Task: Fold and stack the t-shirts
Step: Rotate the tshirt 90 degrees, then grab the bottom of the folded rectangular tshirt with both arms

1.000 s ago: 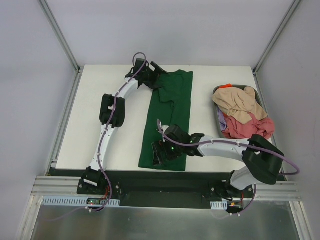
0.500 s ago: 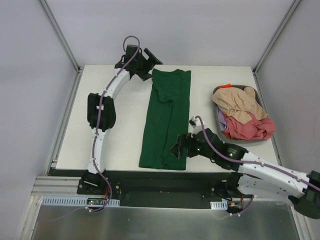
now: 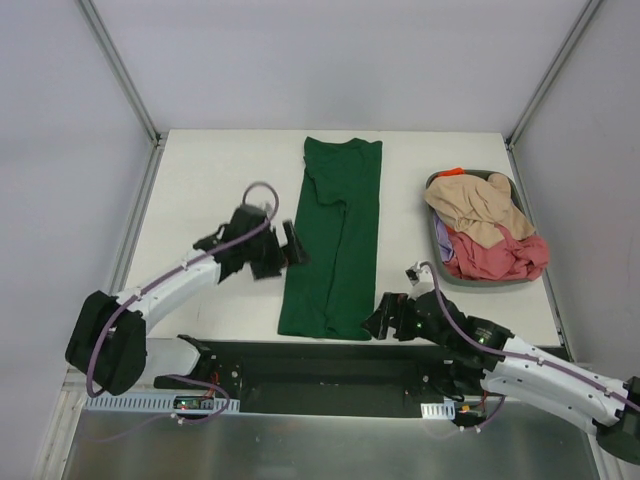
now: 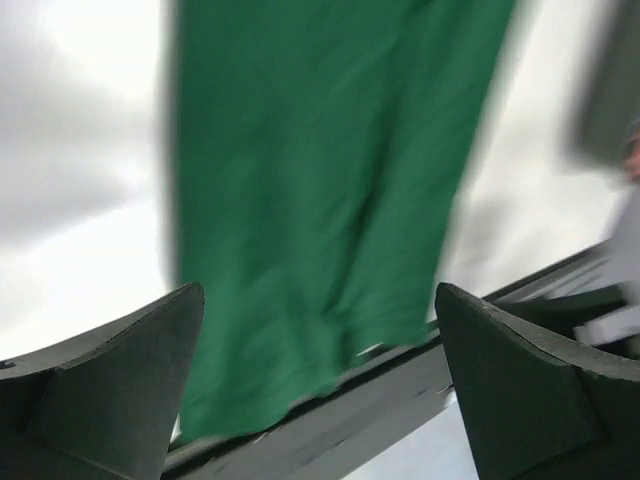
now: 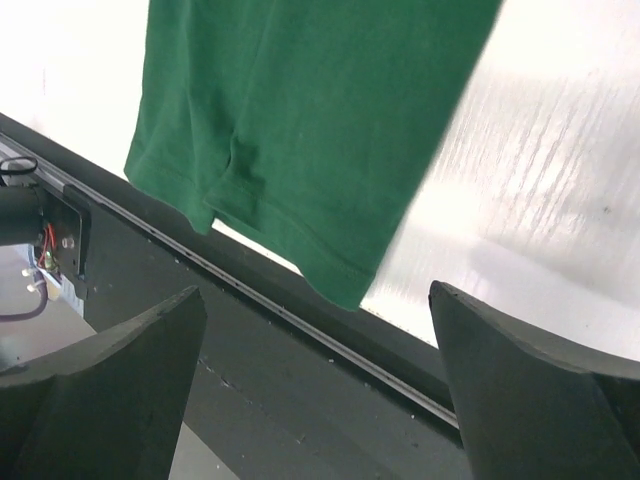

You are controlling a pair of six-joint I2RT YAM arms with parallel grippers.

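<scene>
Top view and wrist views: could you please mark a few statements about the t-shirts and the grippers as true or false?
1. The green t-shirt lies as a long narrow strip on the table. True.
2. The left gripper is clamped on the green t-shirt. False: it is open and holds nothing.
3. The beige t-shirt lies on top of the pink-red t-shirt in the bin. True.
4. The right gripper hangs over the bin. False: it is open, by the green t-shirt's near right corner.
</scene>
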